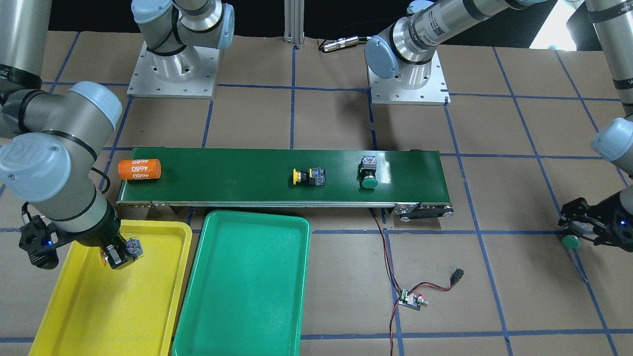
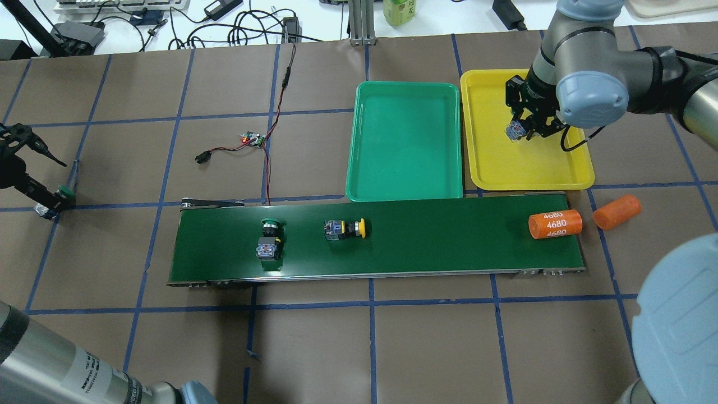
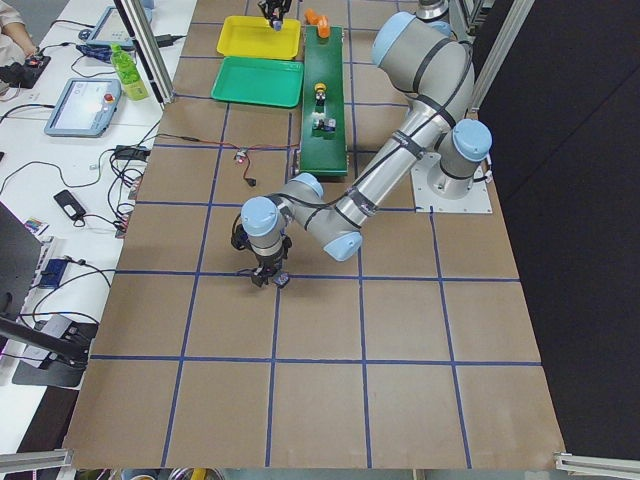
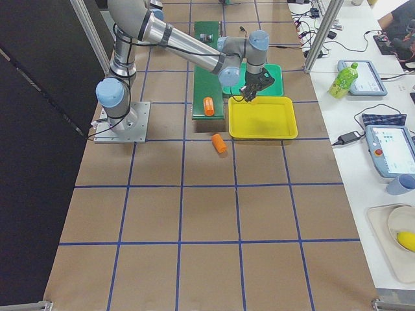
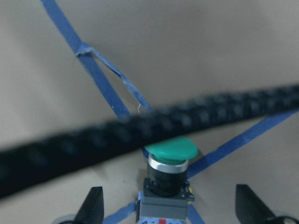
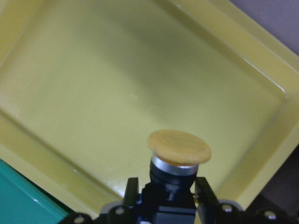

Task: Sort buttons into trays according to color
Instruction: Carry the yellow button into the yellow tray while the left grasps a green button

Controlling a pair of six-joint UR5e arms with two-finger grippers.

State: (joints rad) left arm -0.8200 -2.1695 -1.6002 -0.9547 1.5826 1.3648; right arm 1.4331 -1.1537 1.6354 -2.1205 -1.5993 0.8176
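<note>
Overhead exterior: belt (image 2: 437,241) carries a green button (image 2: 270,238) at left and a yellow button (image 2: 345,229) mid-belt. Beyond it lie the green tray (image 2: 404,140) and yellow tray (image 2: 527,168). Right gripper (image 2: 521,130) pinches a second yellow button (image 6: 178,154) over the yellow tray. Left gripper (image 5: 169,196), fingers spread, straddles a second green button (image 5: 169,150) on the table, far left.

Yellow tray (image 6: 70,70): smooth plastic, glossy. Green tray (image 1: 247,296): same glossy plastic. Table (image 1: 519,306): matt brown paper, blue tape. Conveyor belt (image 1: 237,173): glossy green, metal edge rail. Yellow button (image 6: 179,147): matt cap, polished metal collar.
</note>
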